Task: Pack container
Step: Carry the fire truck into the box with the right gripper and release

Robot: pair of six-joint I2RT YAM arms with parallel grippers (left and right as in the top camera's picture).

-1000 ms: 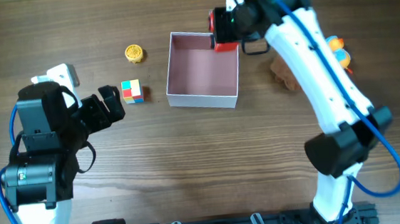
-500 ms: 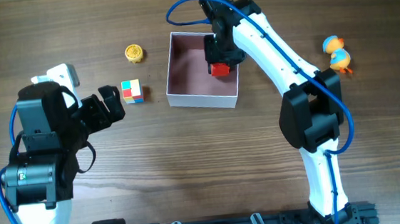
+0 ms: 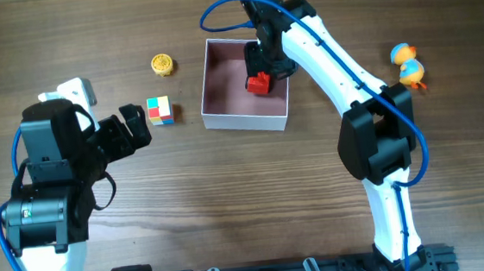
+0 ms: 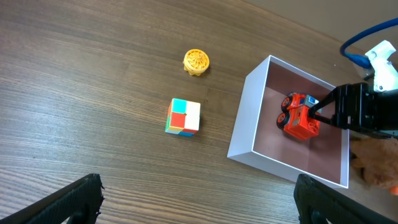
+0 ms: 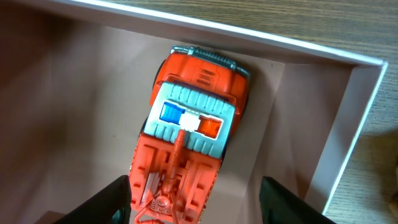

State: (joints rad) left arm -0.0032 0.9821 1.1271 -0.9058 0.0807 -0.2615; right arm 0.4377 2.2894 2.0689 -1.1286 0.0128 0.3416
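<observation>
**Container check: truck inside, both pincers spread**

We are finding the container sitting upright on the wooden table, at the far middle of the overhead view. A red toy truck is lying on its pink floor, toward the right wall. The right gripper is hanging directly over the truck. In the wrist view its fingers are standing spread, with a gap showing to the truck only on the right side. Just left of the container, not touching it, a coloured cube is sitting. The left gripper is pointing at the cube from the left, jaws wide apart and holding nothing. We are noting a yellow round piece beyond the cube and a duck well to the right.
</observation>
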